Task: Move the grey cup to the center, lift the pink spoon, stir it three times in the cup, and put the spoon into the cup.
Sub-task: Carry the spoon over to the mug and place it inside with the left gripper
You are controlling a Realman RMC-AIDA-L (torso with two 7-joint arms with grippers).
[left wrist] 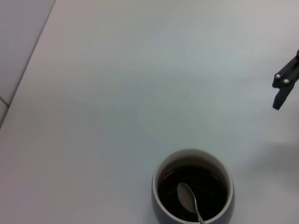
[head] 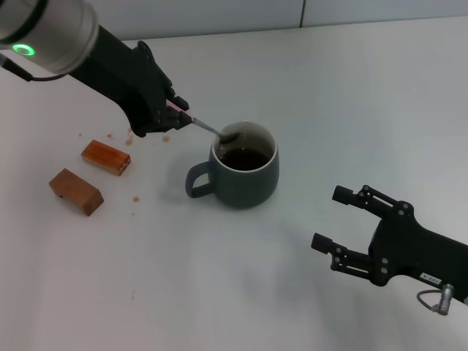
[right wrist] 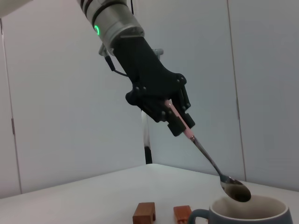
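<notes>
White bench (head: 351, 95) surface carries all items, with a pale panelled wall behind it in the right wrist view.

Task status, judged from the present layout: the grey cup (head: 243, 172) stands near the middle of the bench, handle toward the robot's left, so the centring step appears complete. The cup holds dark liquid. The pink spoon (head: 205, 126) is lifted off the bench and held on a slant, with the metal bowl at the cup rim. In the right wrist view the spoon bowl sits just above the rim; in the left wrist view it appears over the liquid. Whether any stirring passes are complete cannot be told. Releasing the spoon into the cup is not yet done.

Fingers: the left gripper (head: 170, 111) is clamped on the pink handle, to the left of the cup and above the bench. The right gripper (head: 344, 219) rests low, right of the cup and nearer the robot, fingers spread apart, holding nothing.

Two brown blocks (head: 88, 174) lie to the left of the cup, apart from it.
</notes>
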